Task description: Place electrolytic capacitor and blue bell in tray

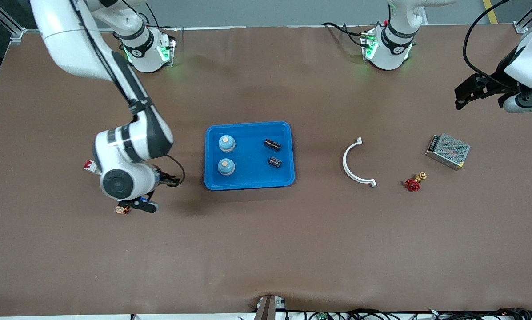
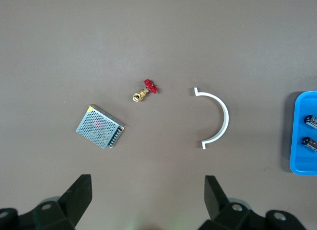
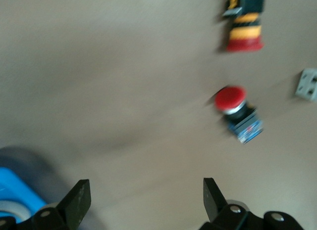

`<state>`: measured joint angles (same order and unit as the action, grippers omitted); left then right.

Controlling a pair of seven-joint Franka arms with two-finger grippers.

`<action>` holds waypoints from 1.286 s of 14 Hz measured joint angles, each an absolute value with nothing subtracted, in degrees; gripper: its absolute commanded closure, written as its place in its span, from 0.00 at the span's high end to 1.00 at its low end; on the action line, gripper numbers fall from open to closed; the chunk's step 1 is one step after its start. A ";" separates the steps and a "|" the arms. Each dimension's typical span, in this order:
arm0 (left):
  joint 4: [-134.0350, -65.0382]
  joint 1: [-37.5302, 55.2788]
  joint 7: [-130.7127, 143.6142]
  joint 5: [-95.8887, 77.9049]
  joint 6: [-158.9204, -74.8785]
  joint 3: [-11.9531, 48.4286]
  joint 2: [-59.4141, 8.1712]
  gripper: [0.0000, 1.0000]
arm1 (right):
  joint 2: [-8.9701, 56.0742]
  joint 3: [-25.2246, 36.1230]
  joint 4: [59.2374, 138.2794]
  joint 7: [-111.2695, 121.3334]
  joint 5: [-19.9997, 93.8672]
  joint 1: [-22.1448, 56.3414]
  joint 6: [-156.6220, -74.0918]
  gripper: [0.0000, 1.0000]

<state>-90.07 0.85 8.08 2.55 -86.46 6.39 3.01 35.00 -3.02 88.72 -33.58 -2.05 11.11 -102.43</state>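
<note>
Front view shows the tray holding two blue bells and two capacitors; left gripper and right gripper fingers spread, empty.

tabletop brown | centre: tray | toward left arm's end: white half-ring, red-handled valve, metal box, possibly a power supply

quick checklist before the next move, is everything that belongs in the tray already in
1. Two blue bells in the tray: ok.
2. Two electrolytic capacitors in the tray, apart from the bells: ok.
3. Left gripper open and holding nothing, up over the left arm's end of the table: ok.
4. Right gripper open and holding nothing, beside the tray toward the right arm's end: ok.
5. Loose white half ring, red valve and metal mesh box outside the tray: ok.
</note>
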 measured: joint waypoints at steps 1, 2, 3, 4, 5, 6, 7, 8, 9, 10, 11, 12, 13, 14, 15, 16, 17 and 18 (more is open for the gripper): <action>-90.07 0.85 8.08 2.55 -86.43 6.40 3.01 1.00 | 34.89 -3.02 88.49 -31.06 -2.06 9.59 -102.41 1.00; -90.07 0.85 8.08 2.55 -86.40 6.40 3.01 1.00 | 34.69 -3.01 88.24 -28.64 -2.15 8.34 -102.11 1.00; -90.07 0.85 8.08 2.55 -86.39 6.40 3.01 1.00 | 34.40 -3.00 88.03 -26.15 -2.56 7.08 -101.52 1.00; -90.08 0.86 8.08 2.55 -86.37 6.41 3.01 1.00 | 33.90 -3.01 87.87 -23.18 -3.09 5.62 -100.85 1.00; -90.08 0.88 8.08 2.55 -86.30 6.48 3.01 1.00 | 33.15 -3.00 87.70 -19.81 -3.43 4.00 -100.16 1.00; -90.10 0.90 8.08 2.55 -85.99 6.64 3.01 1.00 | 32.14 -2.98 87.51 -17.06 -3.56 2.50 -99.85 1.00; -90.11 0.92 8.08 2.55 -85.35 6.86 3.01 1.00 | 30.81 -2.97 87.38 -15.57 -3.62 1.36 -99.74 1.00; -90.13 0.94 8.08 2.55 -84.97 7.04 3.01 1.00 | 29.07 -2.97 87.30 -14.85 -3.62 0.66 -99.51 1.00; -90.14 0.94 8.08 2.55 -84.74 7.16 3.01 1.00 | 27.07 -2.97 87.25 -14.52 -3.63 0.34 -99.01 1.00; -90.15 0.95 8.08 2.54 -84.44 7.19 3.01 1.00 | 24.94 -3.00 87.18 -14.32 -3.64 0.32 -98.06 1.00; -90.14 0.95 8.08 2.53 -84.04 7.20 3.01 1.00 | 22.64 -3.09 87.13 -14.30 -3.65 0.32 -96.87 1.00; -90.13 0.95 8.06 2.52 -83.82 7.23 3.01 1.00 | 20.44 -3.10 87.08 -14.30 -3.67 0.32 -95.57 1.00; -90.12 0.95 8.06 2.51 -83.70 7.28 3.02 1.00 | 18.22 -3.09 87.04 -14.23 -3.70 0.27 -94.26 1.00; -90.12 0.95 8.06 2.51 -83.66 7.33 3.02 1.00 | 16.17 -3.08 87.02 -13.74 -3.74 0.17 -93.21 1.00; -90.11 0.96 8.06 2.51 -83.63 7.36 3.04 1.00 | 14.25 -3.04 87.01 -12.61 -3.77 0.00 -92.43 1.00; -90.11 0.96 8.06 2.50 -83.61 7.39 3.05 1.00 | 12.62 -2.85 87.02 -11.30 -3.83 -0.27 -91.89 1.00; -90.11 0.96 8.06 2.50 -83.60 7.41 3.05 1.00 | 11.22 -2.19 87.03 -9.50 -3.84 -0.51 -91.49 1.00; -90.11 0.96 8.06 2.50 -83.59 7.45 3.06 1.00 | 10.09 -1.16 87.04 -7.50 -3.83 -0.71 -91.34 1.00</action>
<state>-90.11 0.96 8.06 2.50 -83.59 7.45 3.06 10.09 -1.16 87.04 -7.50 -3.83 -0.71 -91.34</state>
